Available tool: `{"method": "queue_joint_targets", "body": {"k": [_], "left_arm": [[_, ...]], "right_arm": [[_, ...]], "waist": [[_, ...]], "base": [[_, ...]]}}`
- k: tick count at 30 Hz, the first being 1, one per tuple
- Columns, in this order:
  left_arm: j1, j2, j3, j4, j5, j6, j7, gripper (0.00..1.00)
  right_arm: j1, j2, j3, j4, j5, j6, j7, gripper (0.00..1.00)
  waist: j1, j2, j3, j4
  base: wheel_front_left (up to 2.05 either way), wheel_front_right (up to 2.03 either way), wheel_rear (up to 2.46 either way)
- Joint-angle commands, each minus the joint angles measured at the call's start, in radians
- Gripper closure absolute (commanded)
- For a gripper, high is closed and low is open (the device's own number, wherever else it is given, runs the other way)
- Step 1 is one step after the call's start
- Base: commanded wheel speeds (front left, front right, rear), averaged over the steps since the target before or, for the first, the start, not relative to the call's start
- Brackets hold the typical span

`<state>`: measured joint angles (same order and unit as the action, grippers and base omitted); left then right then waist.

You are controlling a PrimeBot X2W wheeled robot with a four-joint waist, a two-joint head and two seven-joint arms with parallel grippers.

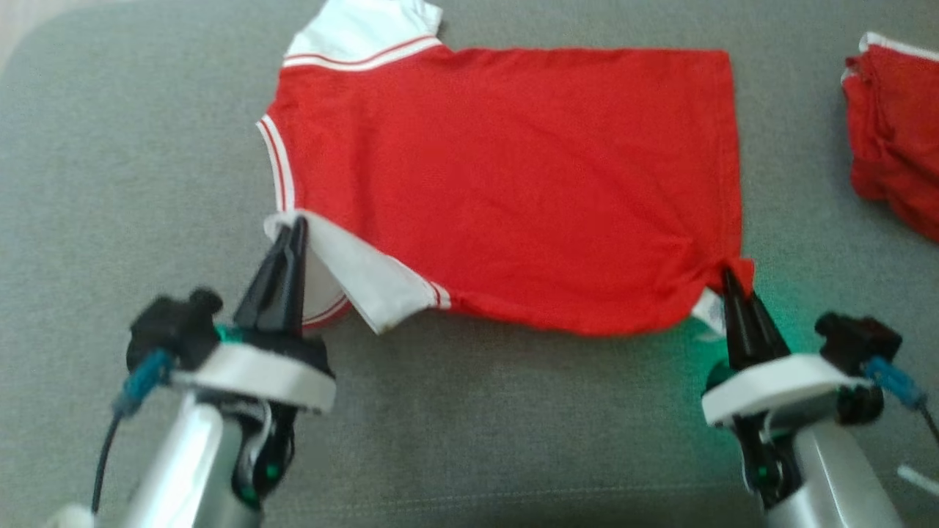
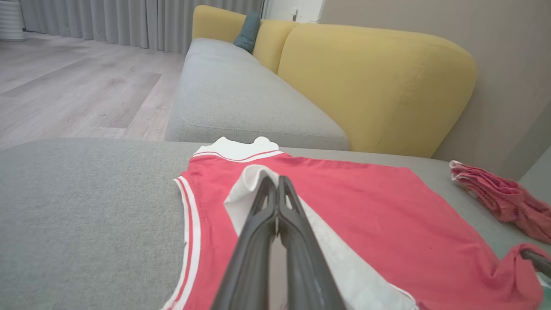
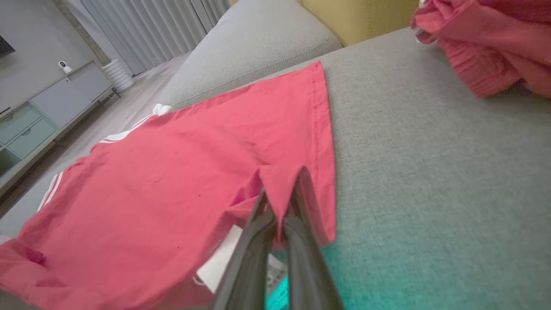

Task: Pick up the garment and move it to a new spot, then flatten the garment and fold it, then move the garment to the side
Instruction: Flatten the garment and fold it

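- The left gripper (image 1: 296,224) has its two dark fingers pressed together, pinching the edge of the white sleeve (image 1: 370,282) of the garment (image 1: 506,183). That sleeve is flipped over and drapes just beside the fingertips.
- The right gripper (image 1: 728,277) is clamped too, with the hem corner (image 1: 742,265) of the red fabric bunched up between its fingers. In the right wrist view the cloth tents up over both fingertips.
- The rest of the shirt lies mostly flat out ahead of both grippers and stretches across between them. The collar end sits ahead of the left one and the straight hem runs forward from the right one.
- It's all lying on a grey cushion (image 1: 513,425), and bare grey shows behind and between the two wrists.
- There's a green glow (image 1: 686,345) on the cushion right by the right gripper's wrist.
- A crumpled red cloth (image 1: 895,139) sits well apart, ahead of the right gripper and out to its right side.
- The left wrist view shows a yellow backrest (image 2: 370,86) far ahead of the left gripper's fingers.
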<state>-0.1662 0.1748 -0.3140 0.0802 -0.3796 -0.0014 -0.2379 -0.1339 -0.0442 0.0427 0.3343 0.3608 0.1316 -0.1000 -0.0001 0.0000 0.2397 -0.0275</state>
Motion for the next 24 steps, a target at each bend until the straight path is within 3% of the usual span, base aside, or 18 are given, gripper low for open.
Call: {"method": "queue_joint_targets", "body": {"k": [1,7,22,23,24], "left_arm": [[-0.072,0.008,0.040,0.017,0.011,-0.007,-0.006,1.00],[-0.222,0.006,0.057,0.167,0.038,-0.015,-0.018,1.00],[-0.443,-0.016,0.098,0.303,0.145,-0.044,-0.024,1.00],[-0.448,-0.019,0.101,0.309,0.150,-0.047,-0.024,1.00],[-0.452,-0.023,0.105,0.312,0.155,-0.048,-0.024,1.00]], "right_arm": [[-0.055,-0.006,0.028,-0.006,0.007,-0.001,-0.018,1.00],[-0.164,-0.006,0.035,0.086,0.023,-0.001,-0.052,1.00],[-0.330,-0.006,0.098,0.231,0.049,-0.001,-0.120,1.00],[-0.336,-0.006,0.102,0.237,0.051,-0.001,-0.124,0.86],[-0.341,-0.006,0.107,0.240,0.056,-0.001,-0.129,0.65]], "waist": [[0.0001,0.0000,0.027,-0.015],[0.0001,0.0000,0.079,-0.032],[0.0001,0.0000,0.161,-0.061],[0.0001,0.0000,0.161,-0.062],[0.0001,0.0000,0.161,-0.063]], "base": [[0.00,0.00,0.00],[0.00,0.00,0.00],[0.00,0.00,0.00],[0.00,0.00,0.00],[0.00,0.00,0.00]]}}
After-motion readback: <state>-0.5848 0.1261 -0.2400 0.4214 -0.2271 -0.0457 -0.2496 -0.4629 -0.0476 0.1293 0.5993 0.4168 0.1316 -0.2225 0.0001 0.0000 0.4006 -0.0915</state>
